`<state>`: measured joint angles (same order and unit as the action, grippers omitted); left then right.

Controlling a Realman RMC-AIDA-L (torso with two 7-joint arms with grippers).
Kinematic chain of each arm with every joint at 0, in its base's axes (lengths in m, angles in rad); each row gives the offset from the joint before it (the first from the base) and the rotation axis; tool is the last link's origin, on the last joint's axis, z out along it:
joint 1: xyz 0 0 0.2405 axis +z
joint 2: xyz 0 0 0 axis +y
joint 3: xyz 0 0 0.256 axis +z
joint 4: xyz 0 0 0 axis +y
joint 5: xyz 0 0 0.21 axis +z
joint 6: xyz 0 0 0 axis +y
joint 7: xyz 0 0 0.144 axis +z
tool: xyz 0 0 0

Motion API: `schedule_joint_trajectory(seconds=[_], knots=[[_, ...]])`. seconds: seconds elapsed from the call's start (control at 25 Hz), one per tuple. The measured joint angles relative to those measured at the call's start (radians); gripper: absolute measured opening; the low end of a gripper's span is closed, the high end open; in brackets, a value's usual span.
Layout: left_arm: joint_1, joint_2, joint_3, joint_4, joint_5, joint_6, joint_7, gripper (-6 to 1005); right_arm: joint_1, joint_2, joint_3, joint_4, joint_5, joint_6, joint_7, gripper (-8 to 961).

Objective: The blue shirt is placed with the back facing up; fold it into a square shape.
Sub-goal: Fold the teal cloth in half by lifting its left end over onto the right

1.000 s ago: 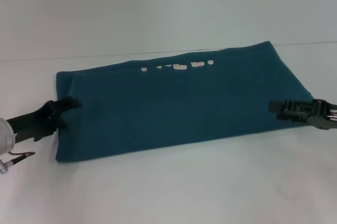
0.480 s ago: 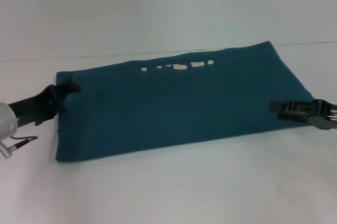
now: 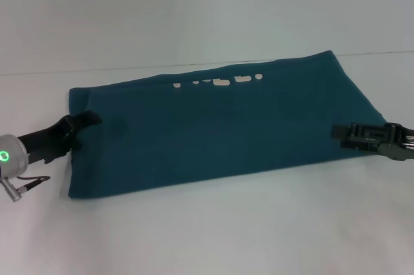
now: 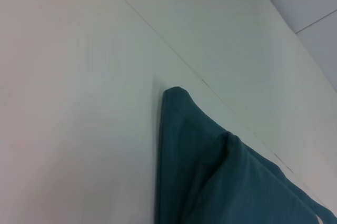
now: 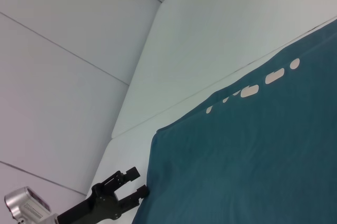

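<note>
The blue shirt [image 3: 220, 126] lies flat on the white table as a long folded band, with white lettering [image 3: 220, 82] peeking out along its far edge. My left gripper [image 3: 83, 123] is at the shirt's left edge, near the far left corner. In the right wrist view the left gripper [image 5: 136, 183] shows its fingers apart beside the cloth [image 5: 253, 150]. My right gripper [image 3: 337, 134] is held at the shirt's right edge, well above the table. The left wrist view shows a corner of the shirt [image 4: 221, 182].
The white table [image 3: 207, 236] reaches on around the shirt, with bare surface in front and behind. A seam line [image 3: 65, 71] runs across the far side. A thin cable [image 3: 29, 181] hangs by the left wrist.
My left gripper shifted along the shirt's left edge, first farther away, then back a little, and its wrist came further into view. The right gripper and the shirt have hardly moved.
</note>
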<state>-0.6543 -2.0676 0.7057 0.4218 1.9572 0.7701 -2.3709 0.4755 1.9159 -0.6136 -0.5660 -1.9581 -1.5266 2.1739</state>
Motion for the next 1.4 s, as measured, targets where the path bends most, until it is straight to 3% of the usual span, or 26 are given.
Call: schedule_joint_trajectory(seconds=[0.28,0.56,1.4], knots=[[0.022,0.005,0.002,0.081,0.015,0.114,0.020,827,0.002,-0.001,0.000,0.000,0.005,-0.002,0.001,670],[0.055,0.003,0.010,0.214,0.199,0.176,0.034,828,0.008,-0.004,0.000,0.000,0.001,0.000,0.001,671],[0.025,0.004,0.029,0.204,0.287,0.152,-0.048,826,0.002,-0.003,0.000,0.000,0.002,0.000,-0.001,670]])
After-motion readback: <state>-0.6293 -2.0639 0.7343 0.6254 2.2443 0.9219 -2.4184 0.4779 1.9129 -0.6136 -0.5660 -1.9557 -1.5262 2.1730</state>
